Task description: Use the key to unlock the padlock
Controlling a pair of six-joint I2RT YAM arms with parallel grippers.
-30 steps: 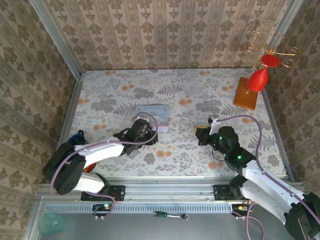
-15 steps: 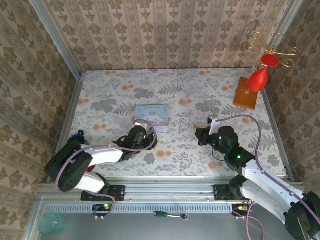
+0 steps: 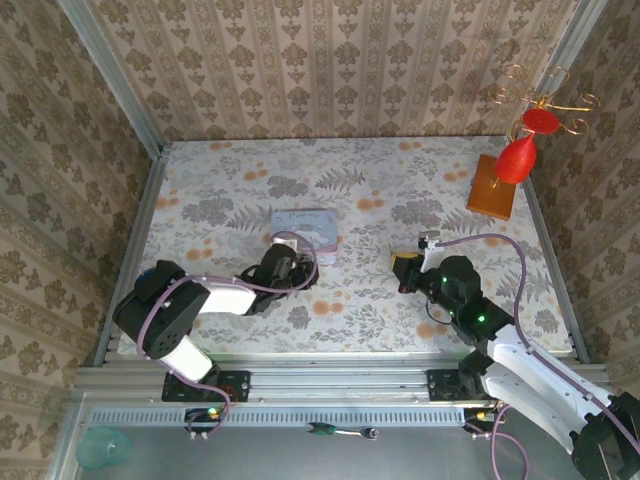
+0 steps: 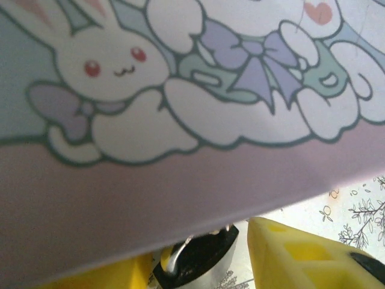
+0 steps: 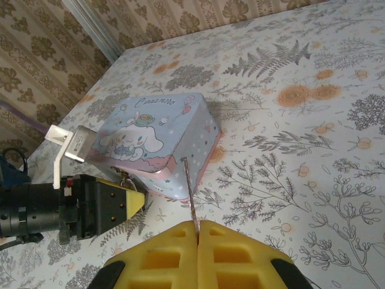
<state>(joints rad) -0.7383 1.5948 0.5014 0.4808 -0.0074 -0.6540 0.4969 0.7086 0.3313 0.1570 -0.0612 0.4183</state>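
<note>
Sitting off the table's near left corner, on the grey frame, a pale green cup (image 3: 98, 447) is too blurred to show any contents. Further right, the left gripper (image 3: 284, 263) lies low over the table (image 3: 400, 175), close against the near side of the cartoon tin (image 3: 308, 222).

The left wrist view shows the padlock (image 4: 198, 257), black with a silvery shackle. It lies between the yellow fingers (image 4: 301, 256), right at the foot of the tin's pink wall. It sits against the left finger, while a thin pale gap shows beside the other one, so I cannot tell whether it is actually pinched.

The tin stands near the table's middle with its lid on, so its inside is hidden.

To the right, well apart from the tin, the right gripper (image 5: 197, 224) has its two yellow fingers pressed together on the key (image 5: 188, 188). The key is a thin metal sliver sticking straight out from the tips and pointing toward the tin.

At the far right corner stands a wooden block (image 3: 491, 188) carrying red ornaments on gold wire.
</note>
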